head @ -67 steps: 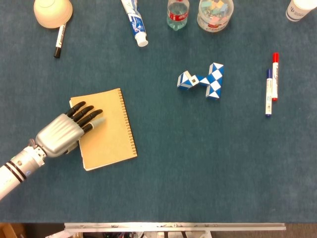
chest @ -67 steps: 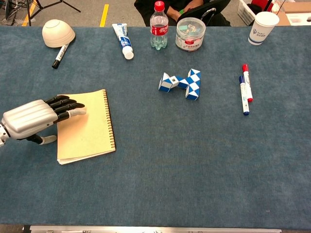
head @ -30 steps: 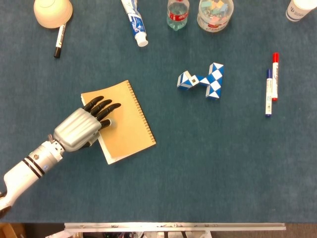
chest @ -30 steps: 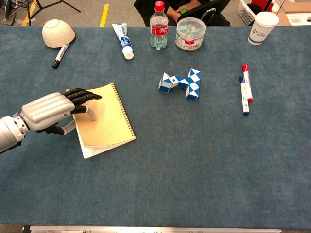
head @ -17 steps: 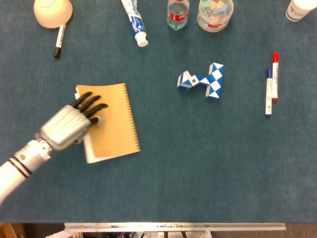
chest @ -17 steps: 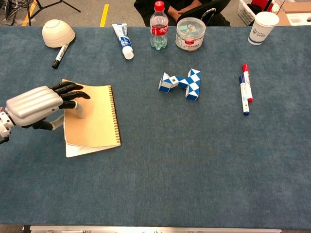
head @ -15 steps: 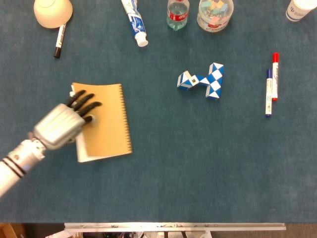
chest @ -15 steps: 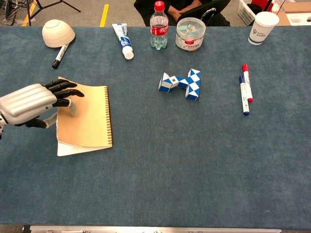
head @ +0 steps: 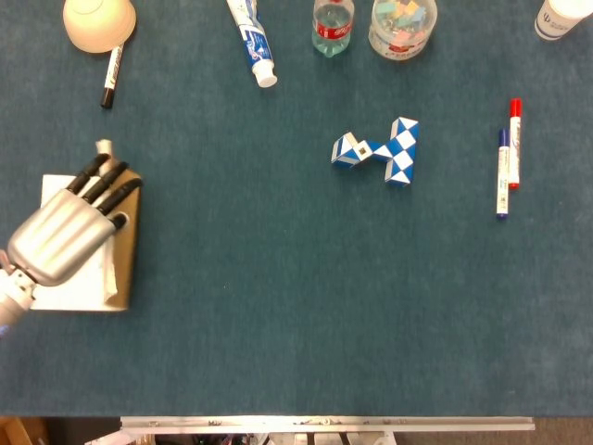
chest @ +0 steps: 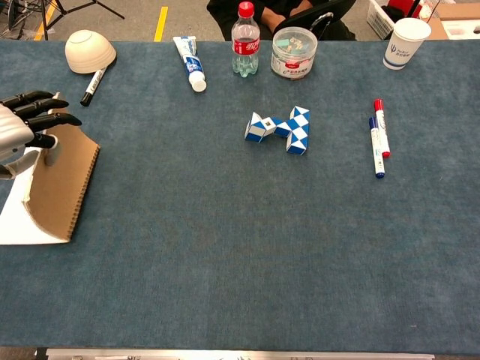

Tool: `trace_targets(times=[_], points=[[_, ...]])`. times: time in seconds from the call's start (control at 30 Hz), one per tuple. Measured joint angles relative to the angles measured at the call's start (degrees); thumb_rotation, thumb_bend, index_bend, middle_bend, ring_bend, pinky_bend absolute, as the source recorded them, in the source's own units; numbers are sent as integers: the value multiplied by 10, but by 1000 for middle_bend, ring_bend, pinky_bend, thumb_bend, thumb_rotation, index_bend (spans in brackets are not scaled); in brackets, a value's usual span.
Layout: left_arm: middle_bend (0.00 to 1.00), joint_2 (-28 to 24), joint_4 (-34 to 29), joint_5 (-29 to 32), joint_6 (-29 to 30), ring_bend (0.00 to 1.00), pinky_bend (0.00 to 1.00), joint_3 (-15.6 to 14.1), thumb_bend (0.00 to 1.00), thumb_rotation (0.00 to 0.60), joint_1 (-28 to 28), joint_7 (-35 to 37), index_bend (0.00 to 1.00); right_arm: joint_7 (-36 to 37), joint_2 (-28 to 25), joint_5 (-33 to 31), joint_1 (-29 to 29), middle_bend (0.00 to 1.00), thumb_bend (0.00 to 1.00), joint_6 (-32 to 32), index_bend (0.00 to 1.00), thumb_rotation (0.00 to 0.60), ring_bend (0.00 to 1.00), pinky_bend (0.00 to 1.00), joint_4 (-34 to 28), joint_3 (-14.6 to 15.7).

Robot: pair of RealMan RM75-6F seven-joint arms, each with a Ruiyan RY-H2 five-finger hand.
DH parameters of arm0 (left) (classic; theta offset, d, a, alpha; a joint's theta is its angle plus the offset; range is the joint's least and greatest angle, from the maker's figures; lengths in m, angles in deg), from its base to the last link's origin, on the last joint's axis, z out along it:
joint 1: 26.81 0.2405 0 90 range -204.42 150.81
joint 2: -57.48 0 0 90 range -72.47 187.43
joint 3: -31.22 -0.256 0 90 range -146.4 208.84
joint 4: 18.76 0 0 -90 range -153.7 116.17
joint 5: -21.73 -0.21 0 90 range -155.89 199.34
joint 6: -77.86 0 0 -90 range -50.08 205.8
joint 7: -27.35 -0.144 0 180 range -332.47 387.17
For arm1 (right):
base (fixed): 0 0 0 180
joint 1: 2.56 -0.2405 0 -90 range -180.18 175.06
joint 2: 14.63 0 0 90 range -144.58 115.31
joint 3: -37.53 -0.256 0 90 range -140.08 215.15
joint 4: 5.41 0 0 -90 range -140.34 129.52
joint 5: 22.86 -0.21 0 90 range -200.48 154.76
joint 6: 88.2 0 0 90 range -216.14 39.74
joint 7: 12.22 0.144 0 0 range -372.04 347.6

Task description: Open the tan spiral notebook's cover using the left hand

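The tan spiral notebook lies at the table's far left, with its spiral edge toward the centre. Its tan cover point(chest: 64, 184) stands raised at a steep angle, hinged on the spiral, and a white page point(chest: 13, 219) shows beneath it. In the head view the cover point(head: 127, 243) appears as a narrow tan strip beside the white page point(head: 69, 292). My left hand point(head: 63, 234) grips the cover's free edge, dark fingers over the top and thumb against the cover. The chest view shows the same left hand point(chest: 19, 127) at the frame's left edge. No right hand shows in either view.
Along the far edge are an upturned bowl point(head: 97, 20), a black marker point(head: 111, 76), a toothpaste tube point(head: 252, 42), a bottle point(head: 333, 26), a clear tub point(head: 401, 26) and a paper cup point(head: 561, 17). A blue-white snake puzzle point(head: 378, 151) lies mid-table, a red marker point(head: 514, 144) and a blue marker point(head: 502, 171) at right.
The notebook slid and turned under my left hand, ending further left. Its cover, partly lifted half a second ago, now stands raised with the white page exposed.
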Motion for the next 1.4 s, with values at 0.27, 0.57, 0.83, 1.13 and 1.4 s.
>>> trace_targets(times=[0.27, 0.57, 0.83, 1.13, 1.4], points=[[123, 6, -89, 13, -63, 0, 31, 20, 595, 600, -13, -135, 567, 14, 1, -3, 5, 281, 395, 4, 339, 600, 208, 306, 11, 0], [110, 60, -148, 94, -147, 0, 31, 47, 594, 600, -27, -269, 312, 28, 0, -7, 12, 280, 395, 10, 339, 600, 208, 306, 23, 2], [42, 100, -197, 152, -171, 0, 31, 60, 594, 600, -30, -283, 0, 38, 5, -8, 14, 281, 395, 8, 339, 600, 208, 306, 32, 2], [41, 130, -208, 173, -129, 0, 30, 72, 594, 600, -15, -272, 0, 41, 4, -9, 8, 281, 395, -3, 339, 600, 208, 306, 36, 1], [34, 110, -189, 202, -32, 0, 30, 88, 504, 600, 40, -181, 0, 11, -15, -12, 0, 281, 395, -24, 339, 600, 208, 306, 8, 4]])
